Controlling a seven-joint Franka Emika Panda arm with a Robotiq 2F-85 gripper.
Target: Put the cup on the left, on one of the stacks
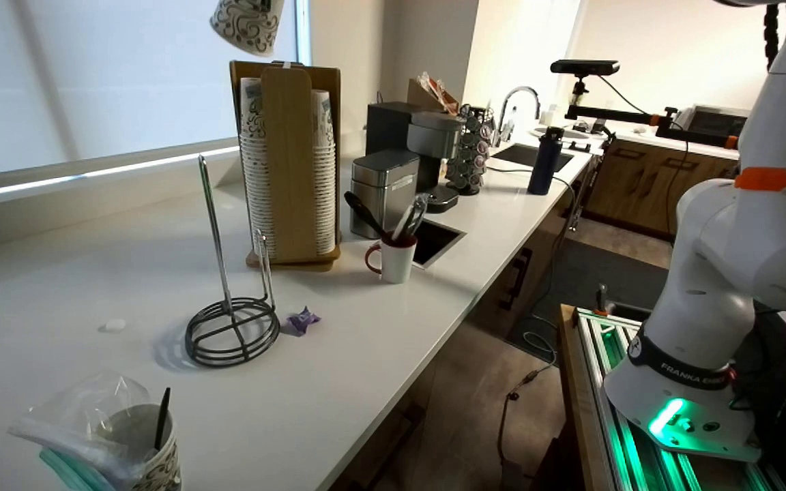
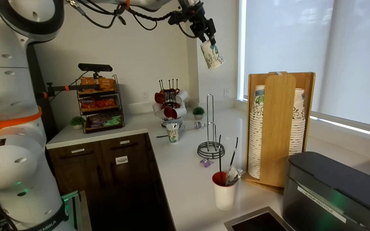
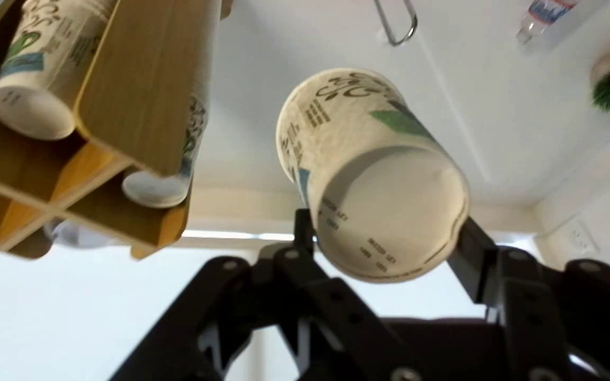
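Paper cup [image 3: 389, 217]: up in the air, mouth down and tilted, apart from the counter [image 1: 352, 354]; its base faces the wrist camera.
Cup print: scrollwork with green and blue patches; you can see dark lettering on the base, too blurred to read.
Your gripper [image 2: 208, 40]: pinching the cup by its base end, one finger on either side.
Wooden holder [image 2: 277, 128]: toward the counter's back edge, apart from your cup; you see inverted cup stacks [image 2: 255, 141] either side of its panel.
Steel bin [image 2: 332, 187]: next to the holder; you can read "K-CUP RECYCLE" on it.
White mug [image 2: 224, 195]: red inside, between the holder and the counter's front edge.
Wire stand [image 1: 228, 303]: farther along the counter, with a purple wrapper [image 1: 304, 320] just beside it.
Second paper cup [image 2: 173, 134]: near the counter's inner corner.
Snack rack [image 2: 106, 128]: past that corner; you can read "Doritos" on a red bag [image 2: 88, 104].
Drawer tags [image 2: 77, 150]: too small for you to read.
Arm base [image 1: 686, 402]: its band reads "FRANKA EMIKA".
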